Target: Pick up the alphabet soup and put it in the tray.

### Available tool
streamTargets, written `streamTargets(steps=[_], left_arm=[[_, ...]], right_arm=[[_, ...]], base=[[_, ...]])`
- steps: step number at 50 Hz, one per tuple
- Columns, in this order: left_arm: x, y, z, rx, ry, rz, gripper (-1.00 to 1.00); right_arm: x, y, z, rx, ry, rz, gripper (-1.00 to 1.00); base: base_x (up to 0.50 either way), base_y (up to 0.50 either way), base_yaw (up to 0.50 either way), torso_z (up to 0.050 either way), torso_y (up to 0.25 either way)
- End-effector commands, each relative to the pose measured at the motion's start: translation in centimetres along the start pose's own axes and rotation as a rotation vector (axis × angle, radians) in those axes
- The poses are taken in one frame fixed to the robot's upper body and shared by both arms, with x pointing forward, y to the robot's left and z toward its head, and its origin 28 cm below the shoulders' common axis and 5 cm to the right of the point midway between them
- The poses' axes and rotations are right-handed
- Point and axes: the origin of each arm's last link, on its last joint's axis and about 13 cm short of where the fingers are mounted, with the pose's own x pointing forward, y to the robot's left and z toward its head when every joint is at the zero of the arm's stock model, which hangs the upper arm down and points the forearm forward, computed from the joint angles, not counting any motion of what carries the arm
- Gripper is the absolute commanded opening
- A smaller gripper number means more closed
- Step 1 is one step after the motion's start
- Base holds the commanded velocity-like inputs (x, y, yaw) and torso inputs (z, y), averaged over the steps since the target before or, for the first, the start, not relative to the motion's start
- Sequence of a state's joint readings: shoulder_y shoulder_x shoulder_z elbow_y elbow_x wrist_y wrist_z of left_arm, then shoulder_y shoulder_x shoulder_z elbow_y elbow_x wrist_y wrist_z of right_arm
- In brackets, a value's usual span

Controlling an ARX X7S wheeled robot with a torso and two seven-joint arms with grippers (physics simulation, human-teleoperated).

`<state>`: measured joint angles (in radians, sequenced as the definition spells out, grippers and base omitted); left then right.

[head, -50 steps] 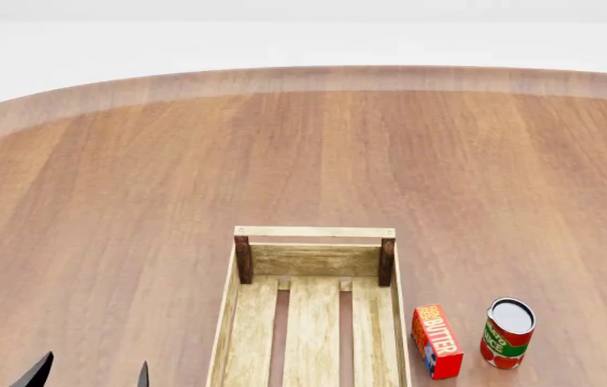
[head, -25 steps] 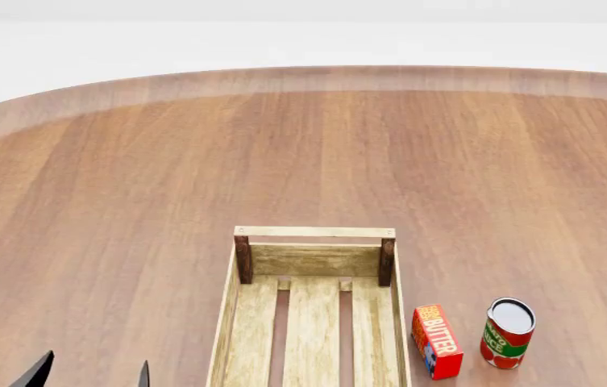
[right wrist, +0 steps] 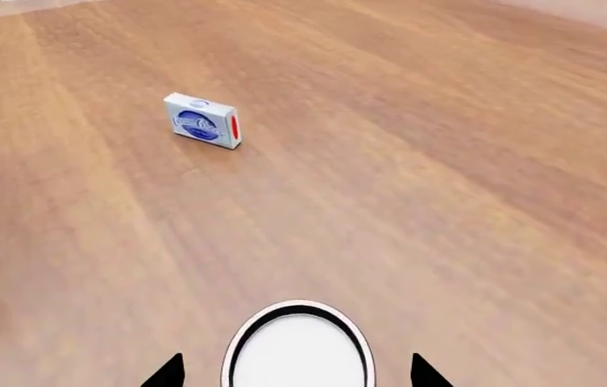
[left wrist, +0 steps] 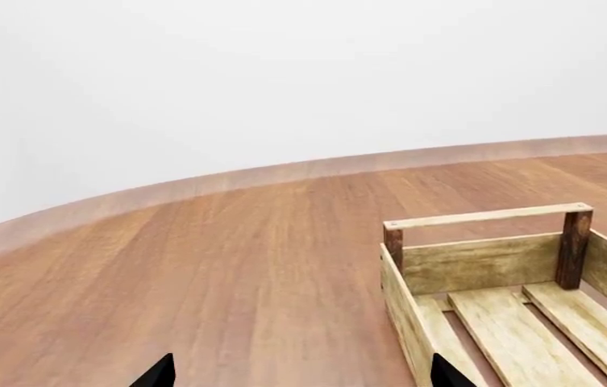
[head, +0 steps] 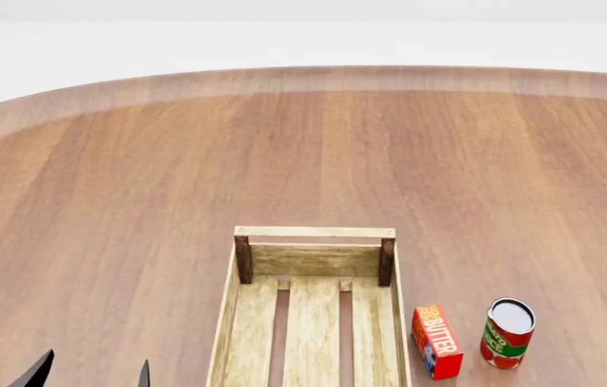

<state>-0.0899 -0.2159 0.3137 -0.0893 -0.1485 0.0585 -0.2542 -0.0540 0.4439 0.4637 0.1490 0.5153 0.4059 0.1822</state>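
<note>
Simulated scene, wooden table (head: 120, 201), featureless white backdrop

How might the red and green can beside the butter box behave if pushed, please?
The red and green can looks rigid, so probably won't dent. Standing upright, taller than wide, it may tip under a high push, then likely roll.
</note>
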Motion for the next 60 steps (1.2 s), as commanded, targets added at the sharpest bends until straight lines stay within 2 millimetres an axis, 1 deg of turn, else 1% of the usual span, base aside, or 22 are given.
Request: streamTargets(steps=[1,14,33,60], left_arm=[[0.0,0.0,0.1,0.001,-0.001,0.0,1.0],[-0.1,0.0,0.1,-0.001,-0.003,0.001,1.0],[-0.1,-0.1,0.0,0.005,0.0,-0.002,1.0],[-0.3,-0.1,0.3,0.008,-0.005,0.0,1.0]], right_arm=[[0.5,0.2,-0.4,-0.009,0.026,0.007,1.0],[0.6,0.3,-0.7,-0.012,0.046,0.003,1.0],[1.4,0.0,-1.4,-0.01,0.083,-0.007,1.0],[2.0,-0.1,-1.6,-0.009,0.095,-0.02,1.0]], base=[[0.0,0.0,0.0,0.0,0.0],[0.0,0.0,0.0,0.0,0.0],[0.0,0.0,0.0,0.0,0.0],[0.0,0.0,0.0,0.0,0.0]])
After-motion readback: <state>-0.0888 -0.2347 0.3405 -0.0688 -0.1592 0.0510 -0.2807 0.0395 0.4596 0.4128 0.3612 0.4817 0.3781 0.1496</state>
